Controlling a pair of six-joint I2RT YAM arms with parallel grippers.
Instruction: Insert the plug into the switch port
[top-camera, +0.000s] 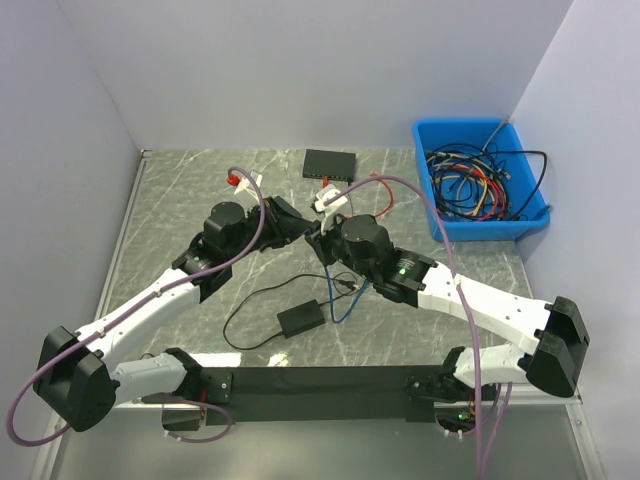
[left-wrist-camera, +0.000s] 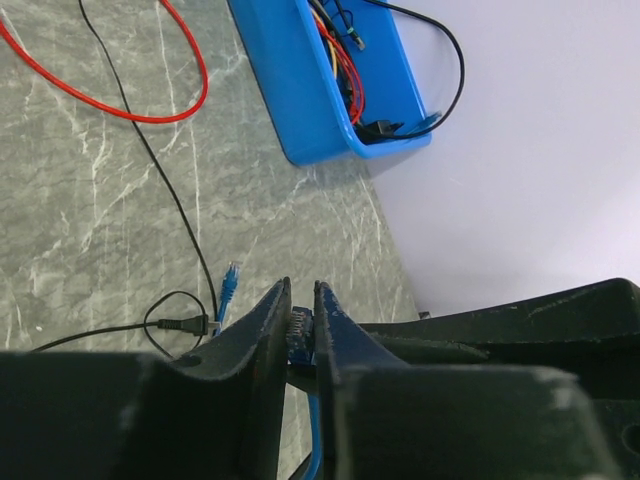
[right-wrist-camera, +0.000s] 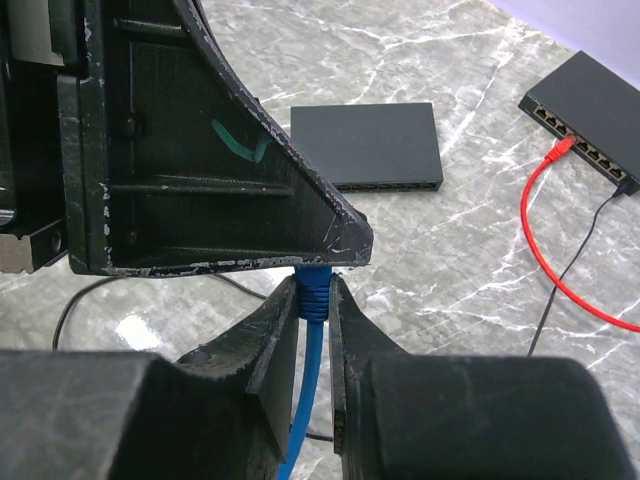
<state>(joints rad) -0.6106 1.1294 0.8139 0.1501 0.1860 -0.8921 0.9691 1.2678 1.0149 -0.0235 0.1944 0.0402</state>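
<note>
Top cam: L tool (top-camera: 302, 224) and R tool (top-camera: 324, 238) met tip to tip in the middle of the counter (top-camera: 200, 190). The switch (top-camera: 330, 163) sat at 12 o'clock from them, near but apart, w/ the blue bin (top-camera: 470, 232) at 2 o'clock and the power brick (top-camera: 300, 318) at 6. L wrist cam: the L tool's fingers (left-wrist-camera: 262, 335) were pressed nearly together, pinching the plug (left-wrist-camera: 298, 332) at their tips, so the plug hung over the counter and was not yet at any port. R wrist cam: the R tool's fingers (right-wrist-camera: 275, 320) hugged the blue cable (right-wrist-camera: 313, 300) right under the L tool, pinching it just behind the plug. The switch lay at 2 o'clock w/ a red cable (right-wrist-camera: 540, 230) in one port, and a second flat black box (right-wrist-camera: 365, 145) lay at 12; which one was the target I couldn't tell. Judged step: a handover/regrasp before the approach. To do it well, the R grip should be firm before L lets go, else the plug may droop & twist. Check the latch tab's side first (not visible here) and pick a free port clear of the red one. Then square the plug to the port & push straight along its axis, slowly. The switch looked light and likely to slide back, so the free tool could brace its rear edge.
</note>
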